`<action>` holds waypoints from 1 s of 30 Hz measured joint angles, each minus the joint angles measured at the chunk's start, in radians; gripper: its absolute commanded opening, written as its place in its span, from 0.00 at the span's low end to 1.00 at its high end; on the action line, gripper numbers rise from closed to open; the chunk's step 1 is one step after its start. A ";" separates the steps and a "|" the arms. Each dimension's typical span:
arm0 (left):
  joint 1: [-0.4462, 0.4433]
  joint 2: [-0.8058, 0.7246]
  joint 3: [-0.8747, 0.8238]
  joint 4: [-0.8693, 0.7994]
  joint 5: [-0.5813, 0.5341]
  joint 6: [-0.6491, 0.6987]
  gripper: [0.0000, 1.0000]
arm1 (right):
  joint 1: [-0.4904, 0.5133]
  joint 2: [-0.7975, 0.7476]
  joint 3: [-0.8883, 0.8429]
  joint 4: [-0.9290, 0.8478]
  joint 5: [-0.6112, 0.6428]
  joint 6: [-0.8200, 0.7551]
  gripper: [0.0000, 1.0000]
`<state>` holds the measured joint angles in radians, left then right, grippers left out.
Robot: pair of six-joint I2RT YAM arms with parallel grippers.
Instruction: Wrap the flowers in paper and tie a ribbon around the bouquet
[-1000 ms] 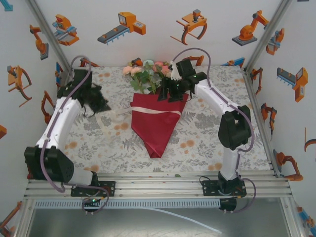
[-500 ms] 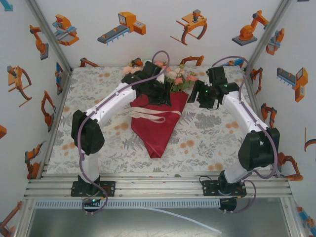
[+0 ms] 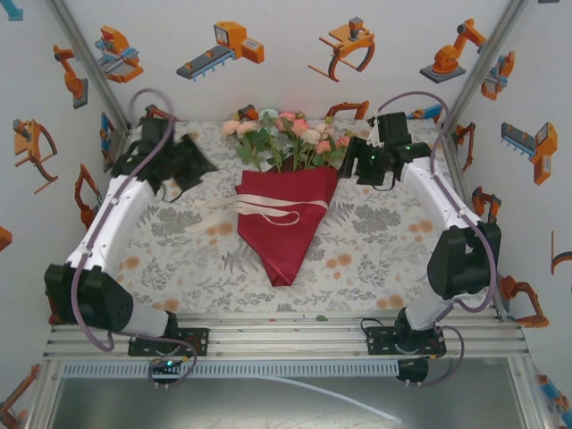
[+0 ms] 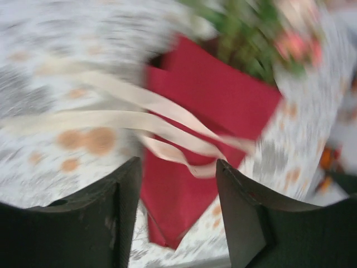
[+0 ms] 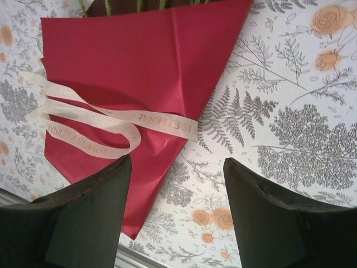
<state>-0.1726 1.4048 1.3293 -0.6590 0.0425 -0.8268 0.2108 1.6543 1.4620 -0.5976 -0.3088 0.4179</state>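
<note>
The bouquet lies in the middle of the table: a dark red paper (image 3: 284, 228) cone pointing toward me, with pink, peach and cream flowers (image 3: 290, 138) sticking out at the far end. A cream ribbon (image 3: 266, 210) lies loosely looped across the cone, its ends trailing left. My left gripper (image 3: 204, 166) hangs open to the left of the flowers, empty. My right gripper (image 3: 350, 170) hangs open off the cone's right top corner. The blurred left wrist view has the paper (image 4: 223, 100) and ribbon (image 4: 128, 120) beyond the open left gripper (image 4: 178, 187). The right gripper (image 5: 177, 181) is over the paper (image 5: 139, 61) edge and lettered ribbon (image 5: 111, 117).
A leaf-and-orange-rose printed cloth (image 3: 375, 241) covers the table. Walls with orange robot pictures close in the back and both sides. An aluminium rail (image 3: 286, 335) runs along the near edge by the arm bases.
My left arm reached over the bouquet, then swung back left, and its gripper went from shut to open. The ribbon now lies in loose loops. My right gripper moved right, off the flowers.
</note>
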 measured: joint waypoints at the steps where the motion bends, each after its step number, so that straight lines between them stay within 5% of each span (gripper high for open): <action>1: 0.043 -0.016 -0.052 -0.021 -0.027 -0.067 0.51 | 0.000 0.000 0.000 0.003 -0.002 0.000 0.62; 10: 0.042 0.009 -0.195 -0.159 -0.096 -0.406 0.58 | 0.000 0.001 -0.003 0.011 -0.019 0.009 0.62; 24: -0.086 0.383 -0.132 0.063 0.038 -0.667 0.72 | 0.000 -0.035 -0.061 0.052 -0.019 0.080 0.62; 30: -0.079 0.452 -0.130 0.124 0.082 -0.719 0.42 | 0.004 -0.041 -0.126 0.104 -0.011 0.125 0.61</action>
<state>-0.2520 1.8572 1.1995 -0.5350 0.1249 -1.5455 0.2146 1.6131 1.3365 -0.4934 -0.3202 0.5430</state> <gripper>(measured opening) 0.499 0.618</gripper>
